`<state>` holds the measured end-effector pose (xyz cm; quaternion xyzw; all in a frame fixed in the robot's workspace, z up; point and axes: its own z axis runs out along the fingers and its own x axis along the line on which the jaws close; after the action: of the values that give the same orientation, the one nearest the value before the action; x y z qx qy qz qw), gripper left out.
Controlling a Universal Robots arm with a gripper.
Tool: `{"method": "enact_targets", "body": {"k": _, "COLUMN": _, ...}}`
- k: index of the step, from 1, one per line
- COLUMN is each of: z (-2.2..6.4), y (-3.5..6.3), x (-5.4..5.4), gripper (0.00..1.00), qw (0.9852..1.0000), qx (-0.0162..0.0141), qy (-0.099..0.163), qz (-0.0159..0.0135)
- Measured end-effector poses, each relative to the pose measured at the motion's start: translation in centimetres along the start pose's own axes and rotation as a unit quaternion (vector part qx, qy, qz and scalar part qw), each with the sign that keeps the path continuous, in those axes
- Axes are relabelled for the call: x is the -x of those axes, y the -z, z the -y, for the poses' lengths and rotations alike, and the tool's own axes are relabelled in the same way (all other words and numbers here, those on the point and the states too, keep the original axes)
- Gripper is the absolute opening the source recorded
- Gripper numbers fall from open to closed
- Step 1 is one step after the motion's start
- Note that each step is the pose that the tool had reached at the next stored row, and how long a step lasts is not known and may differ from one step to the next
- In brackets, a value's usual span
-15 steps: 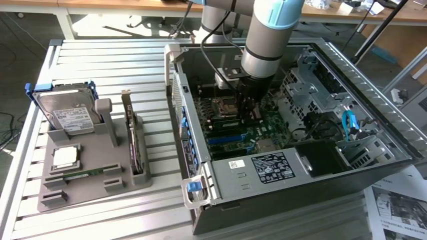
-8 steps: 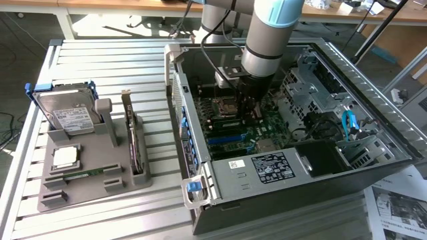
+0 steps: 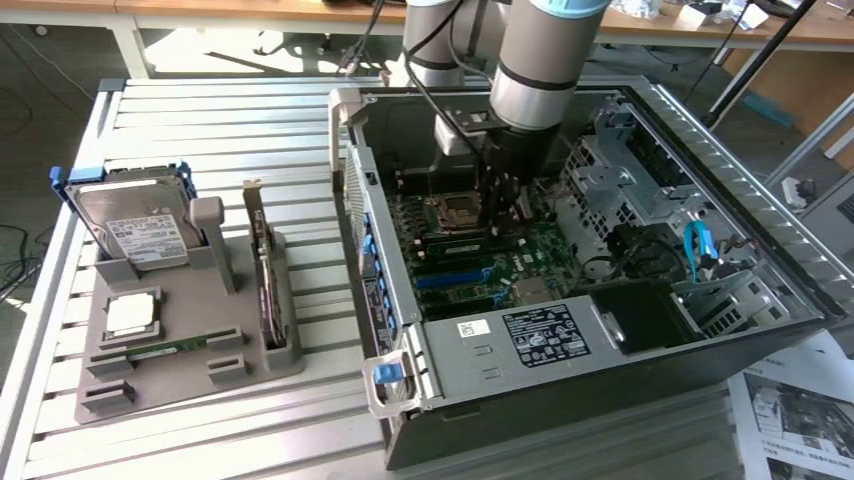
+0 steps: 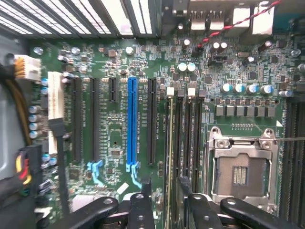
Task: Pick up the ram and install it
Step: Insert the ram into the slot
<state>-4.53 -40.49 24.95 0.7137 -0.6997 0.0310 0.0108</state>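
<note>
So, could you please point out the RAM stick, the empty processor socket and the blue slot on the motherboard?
RAM stick [image 4: 170, 143]: wrist view, on its long top edge, standing in a memory slot.
Processor socket [image 4: 241, 172]: wrist view, middle of the empty socket.
Blue slot [image 4: 132, 121]: wrist view, midway along its length.

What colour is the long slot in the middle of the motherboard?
Blue slot, best in the wrist view.
</note>
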Motion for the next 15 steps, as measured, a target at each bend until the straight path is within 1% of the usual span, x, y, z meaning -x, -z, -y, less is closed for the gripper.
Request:
{"method": "enact_targets", "body": {"k": 2, "z": 0.01, "y": 0.37, "x": 0.0, "gripper": 0.34, "qw": 1.0, "qx": 0.0, "qy": 0.0, "qz": -0.003}}
{"method": "enact_targets", "body": {"k": 5, "z": 0.03, "y": 1.03, "x": 0.0, "gripper": 0.34, "qw": 1.0, "qx": 0.0002, "qy": 0.0, "qz": -0.0084}}
{"method": "enact_targets", "body": {"k": 8, "z": 0.05, "y": 1.66, "x": -0.1, "gripper": 0.34, "qw": 0.9999, "qx": 0.0002, "qy": 0.0, "qz": -0.0117}}
{"method": "enact_targets", "body": {"k": 10, "z": 0.06, "y": 2.05, "x": -0.1, "gripper": 0.33, "qw": 0.9999, "qx": 0.0003, "qy": 0.0, "qz": -0.0148}}
{"method": "enact_targets", "body": {"k": 11, "z": 0.06, "y": 2.19, "x": -0.1, "gripper": 0.26, "qw": 0.9999, "qx": 0.0003, "qy": 0.001, "qz": -0.016}}
{"method": "enact_targets", "body": {"k": 13, "z": 0.07, "y": 2.39, "x": -0.1, "gripper": 0.14, "qw": 0.9998, "qx": 0.0004, "qy": 0.001, "qz": -0.0174}}
{"method": "enact_targets", "body": {"k": 14, "z": 0.07, "y": 2.48, "x": -0.1, "gripper": 0.11, "qw": 0.9998, "qx": 0.0003, "qy": 0.001, "qz": -0.0179}}
{"method": "enact_targets", "body": {"k": 15, "z": 0.07, "y": 2.57, "x": -0.1, "gripper": 0.11, "qw": 0.9998, "qx": 0.0004, "qy": 0.001, "qz": -0.0185}}
